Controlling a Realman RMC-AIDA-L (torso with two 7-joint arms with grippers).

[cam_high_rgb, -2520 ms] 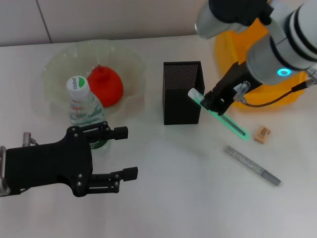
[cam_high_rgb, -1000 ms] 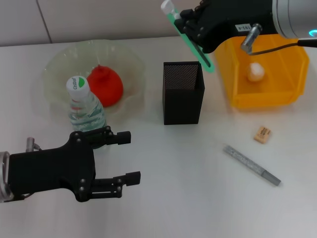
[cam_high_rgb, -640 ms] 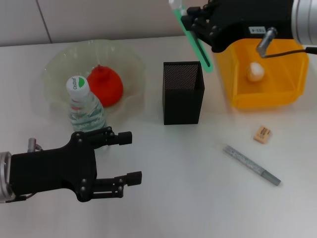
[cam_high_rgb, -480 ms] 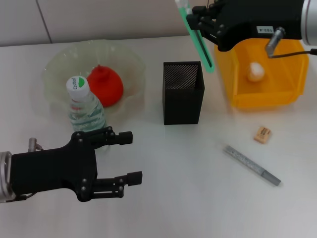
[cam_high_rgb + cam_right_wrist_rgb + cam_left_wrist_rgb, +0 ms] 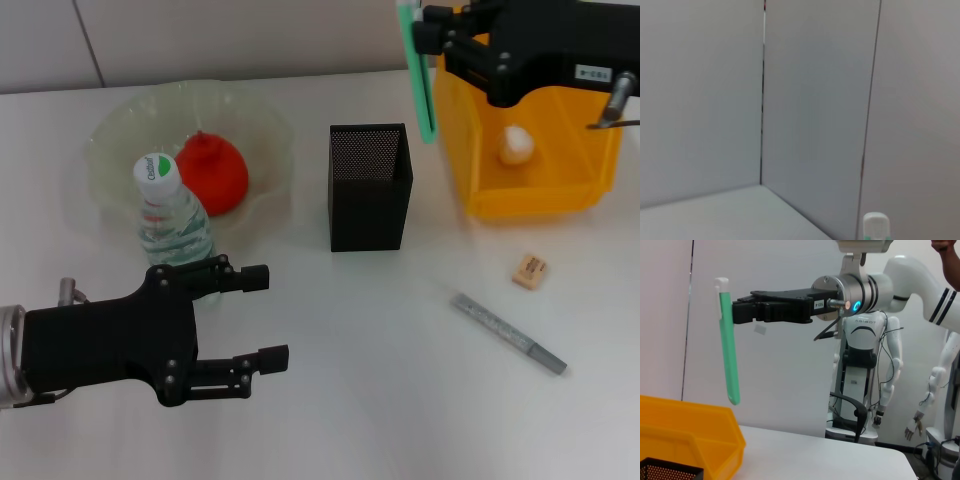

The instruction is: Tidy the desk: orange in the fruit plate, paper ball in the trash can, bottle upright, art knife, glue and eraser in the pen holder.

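Gripped the slim green plastic stick with a white cap (image 5: 422, 95) near its top, right pincer (image 5: 428, 35) clamped shut on it, hanging upright above and just beside the black mesh pen holder (image 5: 370, 200). Judged light, stiff and smooth, so prone to swing or slip from so high a pinch; better lowered slowly. Parked the left pincer (image 5: 262, 315) low over the bench, spread wide and empty.

The right arm reaches in from the upper right, its forearm roughly level and raised well above the desk. Its right pincer (image 5: 428, 30) is clamped on a green stick that hangs nearly upright. The left arm lies low at the near left, its left pincer (image 5: 262, 318) pointing right with both fingers spread apart, holding nothing.
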